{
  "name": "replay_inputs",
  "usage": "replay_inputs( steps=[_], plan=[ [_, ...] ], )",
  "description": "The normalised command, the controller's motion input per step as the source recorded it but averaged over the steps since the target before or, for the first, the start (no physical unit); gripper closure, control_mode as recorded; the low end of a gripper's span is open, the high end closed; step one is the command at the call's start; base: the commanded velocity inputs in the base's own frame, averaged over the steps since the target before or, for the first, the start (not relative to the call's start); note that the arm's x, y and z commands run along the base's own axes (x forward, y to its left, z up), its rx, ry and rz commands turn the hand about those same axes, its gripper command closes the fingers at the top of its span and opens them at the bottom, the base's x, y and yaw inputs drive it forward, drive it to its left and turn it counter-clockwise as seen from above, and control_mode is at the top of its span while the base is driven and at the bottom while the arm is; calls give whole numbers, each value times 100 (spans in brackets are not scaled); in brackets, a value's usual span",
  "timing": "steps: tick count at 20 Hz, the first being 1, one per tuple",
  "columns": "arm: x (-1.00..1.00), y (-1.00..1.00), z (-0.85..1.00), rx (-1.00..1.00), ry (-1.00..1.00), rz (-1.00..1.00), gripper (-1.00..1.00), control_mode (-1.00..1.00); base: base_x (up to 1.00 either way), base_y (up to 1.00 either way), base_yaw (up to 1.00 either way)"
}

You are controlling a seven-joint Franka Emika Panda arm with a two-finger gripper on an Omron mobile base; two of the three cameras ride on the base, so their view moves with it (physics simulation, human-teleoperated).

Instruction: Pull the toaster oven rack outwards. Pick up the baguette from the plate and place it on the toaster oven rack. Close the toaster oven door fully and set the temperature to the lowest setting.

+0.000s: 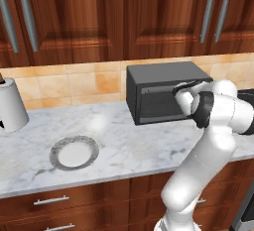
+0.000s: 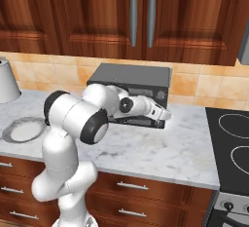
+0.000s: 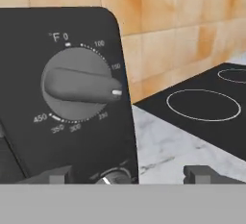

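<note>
Gripper [image 3: 127,174] spread wide, grasping nothing, just before oven [image 1: 149,84] temperature knob [image 3: 79,84]; knob pointer near 200. Plate [image 1: 74,152] bare.

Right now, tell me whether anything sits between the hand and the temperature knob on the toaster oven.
Nothing visible does. In the hand view the temperature knob faces the hand directly on the toaster oven panel, with open space between the spread fingertips. The stovetop lies off to one side.

The arm reaches forward, elbow bent, its end effector [image 3: 127,175] level with fingertips spread apart.
</note>
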Motion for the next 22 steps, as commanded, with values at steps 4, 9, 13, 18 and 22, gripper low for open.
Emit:
replay_inputs(
  steps=[4, 9, 13, 18, 22],
  plan=[
    [48, -1, 100, 19, 67, -5, -100, -100, 0, 0, 0],
    [21, -21, 100, 15, 77, 0, -100, -100, 0, 0, 0],
    [0, -29, 100, 2, 81, 1, -100, -100, 0, 0, 0],
    [-10, -19, 100, 0, 81, 2, -100, -100, 0, 0, 0],
    [-60, -11, 83, 2, 62, 0, -100, -100, 0, 0, 0]
  ],
)
